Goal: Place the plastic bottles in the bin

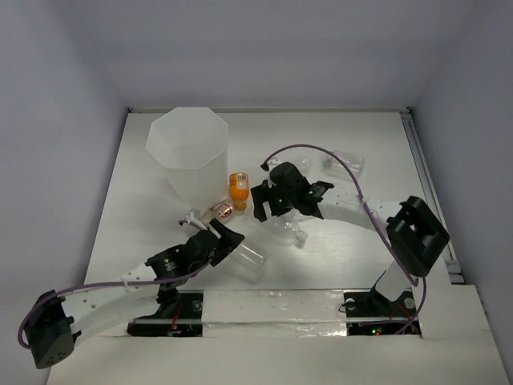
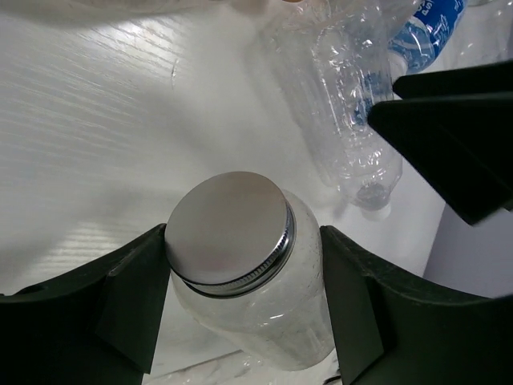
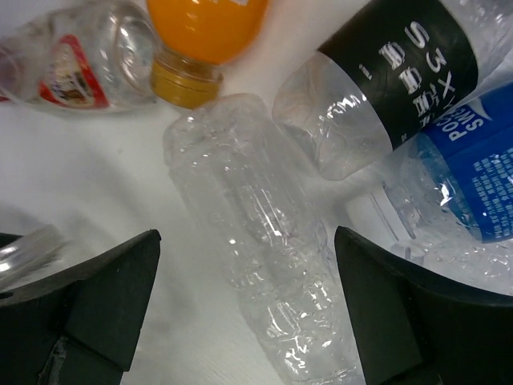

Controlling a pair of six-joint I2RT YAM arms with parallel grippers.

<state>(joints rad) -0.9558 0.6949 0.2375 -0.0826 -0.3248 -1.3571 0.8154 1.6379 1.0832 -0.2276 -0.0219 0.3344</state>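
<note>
Clamping the squat clear bottle (image 2: 256, 313) is the left pincer (image 2: 244, 265), while the right pincer (image 3: 247, 265) gapes wide over the long clear bottle (image 3: 256, 257).
The bin (image 1: 188, 172) stands upright on the table (image 1: 361, 249), just beyond the left pincer's tips and off to the side of the right pincer. The left pincer's fingers (image 2: 132, 297) press both sides of the squat bottle below its silver lid. The long bottle lies on the table between the right pincer's open jaws, touching neither. Beyond those jaws lie the black-banded bottle (image 3: 393, 64) and blue-labelled bottle (image 3: 473, 176) on one side, the orange bottle (image 3: 210, 24) straight ahead, and the red-marked bottle (image 3: 80, 56) on the other side.
</note>
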